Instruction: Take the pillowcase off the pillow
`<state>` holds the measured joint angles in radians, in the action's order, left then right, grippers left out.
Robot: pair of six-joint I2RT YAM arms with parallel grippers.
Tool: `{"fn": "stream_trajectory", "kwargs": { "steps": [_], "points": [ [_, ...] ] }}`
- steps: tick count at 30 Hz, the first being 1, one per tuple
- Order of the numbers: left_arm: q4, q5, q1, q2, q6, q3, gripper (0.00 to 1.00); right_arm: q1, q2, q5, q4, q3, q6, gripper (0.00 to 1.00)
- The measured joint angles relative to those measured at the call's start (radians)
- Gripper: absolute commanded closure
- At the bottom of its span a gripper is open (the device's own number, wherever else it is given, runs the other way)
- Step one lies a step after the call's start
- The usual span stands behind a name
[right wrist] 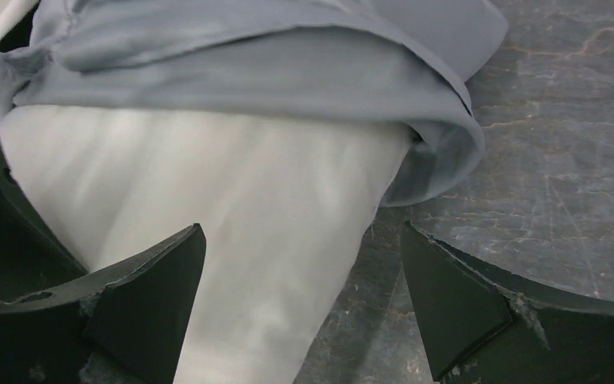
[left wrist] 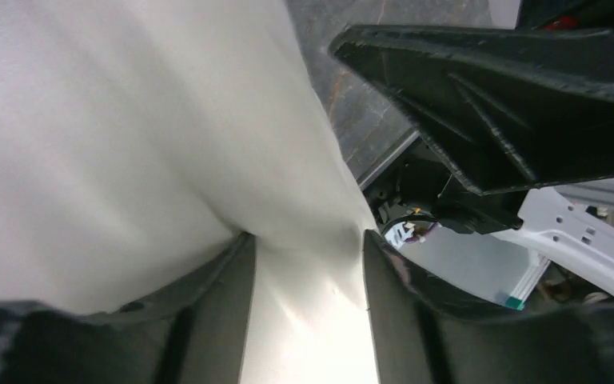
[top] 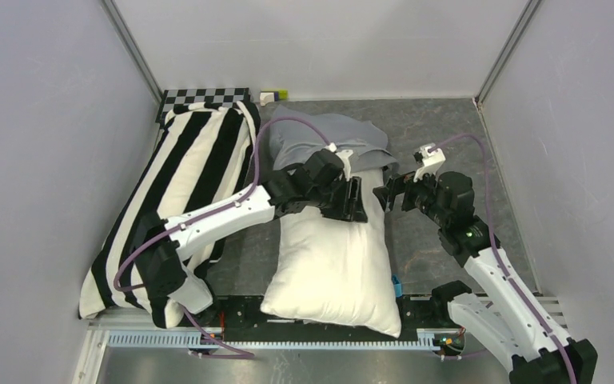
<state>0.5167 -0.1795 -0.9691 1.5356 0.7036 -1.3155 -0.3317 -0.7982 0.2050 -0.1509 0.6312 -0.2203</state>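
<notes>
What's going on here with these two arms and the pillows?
Two robot arms are working a blue-grey pillowcase off a plain white pillow. The pillowcase is bunched over the far end only, and most of the pillow lies bare. The left gripper sits on the pillow's middle, fingers apart with white fabric between them. The right gripper is wide open at the pillow's right edge, near the pillowcase's hem, holding nothing. A striped pillow lies alongside.

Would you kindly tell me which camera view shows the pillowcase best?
The right wrist view: the pillowcase fills its top, bunched edge lying over the pillow. The top external view shows it small, partly behind the left arm; the left wrist view shows none.
</notes>
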Motion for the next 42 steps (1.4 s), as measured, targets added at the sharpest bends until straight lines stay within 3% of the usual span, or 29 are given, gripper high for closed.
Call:
{"fn": "stream_trajectory", "kwargs": {
  "steps": [3, 6, 13, 18, 24, 33, 34, 36, 38, 39, 41, 42],
  "points": [
    [0.022, 0.031, -0.016, 0.029, -0.026, -0.085, 0.21, 0.000, 0.032, -0.014, -0.038, 0.026, -0.001, 0.02],
    [0.053, 0.151, -0.019, -0.008, -0.080, -0.122, 0.04, 0.000, 0.037, 0.017, -0.053, 0.043, 0.001, 0.02],
    [0.187, 0.417, 0.026, -0.143, -0.192, -0.133, 0.04, -0.016, 0.003, 0.166, -0.067, 0.048, -0.034, 0.02],
    [0.193, 0.549, 0.126, -0.193, -0.246, -0.085, 0.04, -0.138, -0.058, 0.162, -0.060, 0.089, -0.062, 0.02],
    [0.134, 0.597, 0.189, -0.159, -0.302, 0.023, 0.03, -0.340, -0.159, 0.051, -0.054, 0.174, -0.090, 0.02],
    [0.024, 0.562, 0.240, -0.137, -0.325, 0.116, 0.05, -0.595, -0.321, -0.249, -0.084, 0.275, -0.097, 0.02],
    [0.013, 0.561, 0.252, -0.135, -0.325, 0.121, 0.05, -0.605, -0.336, -0.280, -0.088, 0.273, -0.097, 0.05],
    [-0.008, 0.561, 0.268, -0.132, -0.327, 0.132, 0.05, -0.611, -0.353, -0.324, -0.080, 0.251, -0.097, 0.25],
    [-0.032, 0.562, 0.277, -0.131, -0.327, 0.148, 0.05, -0.611, -0.354, -0.348, -0.061, 0.216, -0.092, 0.66],
    [-0.042, 0.562, 0.279, -0.131, -0.327, 0.157, 0.05, -0.611, -0.351, -0.357, -0.042, 0.191, -0.094, 0.82],
    [-0.062, 0.562, 0.283, -0.131, -0.327, 0.177, 0.05, -0.611, -0.341, -0.366, -0.013, 0.154, -0.092, 0.99],
    [-0.068, 0.562, 0.285, -0.131, -0.327, 0.187, 0.05, -0.611, -0.333, -0.368, 0.000, 0.141, -0.091, 1.00]
  ]
}}
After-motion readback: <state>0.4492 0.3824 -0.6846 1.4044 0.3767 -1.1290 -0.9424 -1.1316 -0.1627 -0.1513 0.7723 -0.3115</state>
